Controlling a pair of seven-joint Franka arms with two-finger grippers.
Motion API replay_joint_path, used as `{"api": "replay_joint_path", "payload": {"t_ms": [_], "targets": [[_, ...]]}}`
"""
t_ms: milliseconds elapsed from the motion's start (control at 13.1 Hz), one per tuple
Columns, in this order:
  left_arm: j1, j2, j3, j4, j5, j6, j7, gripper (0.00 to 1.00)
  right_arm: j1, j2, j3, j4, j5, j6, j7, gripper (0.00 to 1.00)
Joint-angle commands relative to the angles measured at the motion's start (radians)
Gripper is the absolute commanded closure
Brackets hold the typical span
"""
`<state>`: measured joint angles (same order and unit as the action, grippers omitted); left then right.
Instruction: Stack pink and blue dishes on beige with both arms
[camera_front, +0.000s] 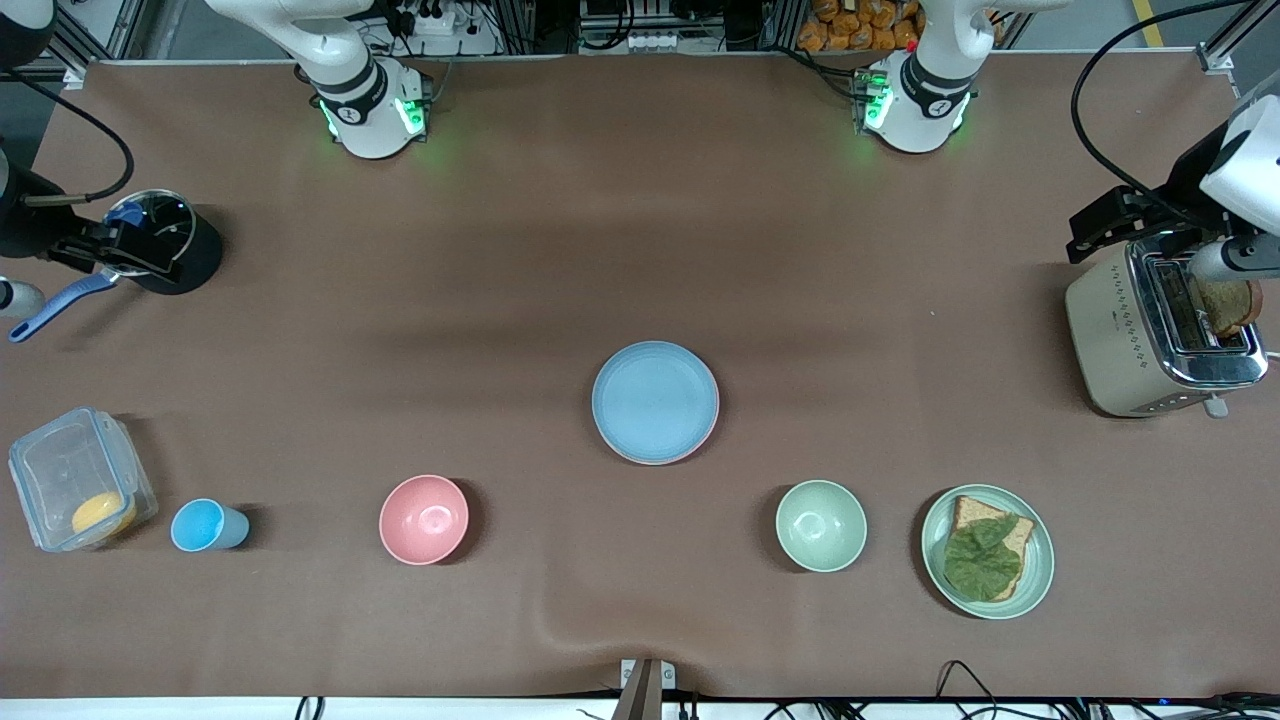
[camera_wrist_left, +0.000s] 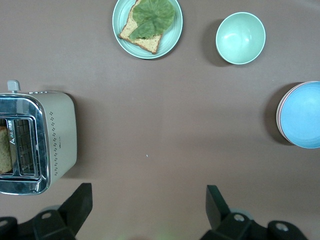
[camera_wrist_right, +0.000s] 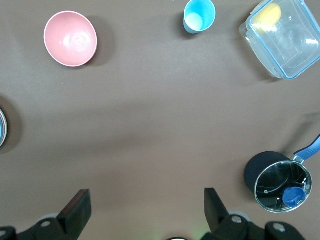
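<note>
The light blue plate (camera_front: 655, 400) lies on top of a stack at the table's middle. The pale pink plate shows only as a thin rim (camera_front: 692, 449) under it, also seen as a pink edge (camera_wrist_left: 279, 116) beside the blue plate (camera_wrist_left: 302, 116) in the left wrist view. The beige plate is hidden; I cannot tell whether it lies beneath. My left gripper (camera_wrist_left: 148, 192) is open and empty, up in the air (camera_front: 1105, 225) over the toaster's end of the table. My right gripper (camera_wrist_right: 146, 194) is open and empty, raised (camera_front: 105, 250) over the black pot.
A toaster (camera_front: 1140, 340) holding a bread slice stands at the left arm's end. Along the front: green plate (camera_front: 1043, 560) with bread and lettuce, green bowl (camera_front: 821, 525), pink bowl (camera_front: 424, 519), blue cup (camera_front: 205, 526), clear container (camera_front: 75, 480). Black pot (camera_front: 180, 255) at the right arm's end.
</note>
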<state>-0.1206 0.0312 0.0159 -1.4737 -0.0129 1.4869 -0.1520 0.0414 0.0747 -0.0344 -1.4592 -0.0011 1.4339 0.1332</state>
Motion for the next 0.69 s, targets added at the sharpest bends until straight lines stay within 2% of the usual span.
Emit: {"api": "replay_joint_path", "payload": {"t_ms": [0,611], "targets": [[-0.001,-0.01,0.004,0.012,-0.015,-0.028,0.019,0.0,-0.024,-0.052,0.01,-0.049,0.015,-0.001,-0.004,0.0],[-0.005,-0.01,0.004,0.013,0.011,-0.037,0.019,0.0,-0.015,-0.038,0.011,-0.043,0.015,0.013,0.003,0.0]]}}
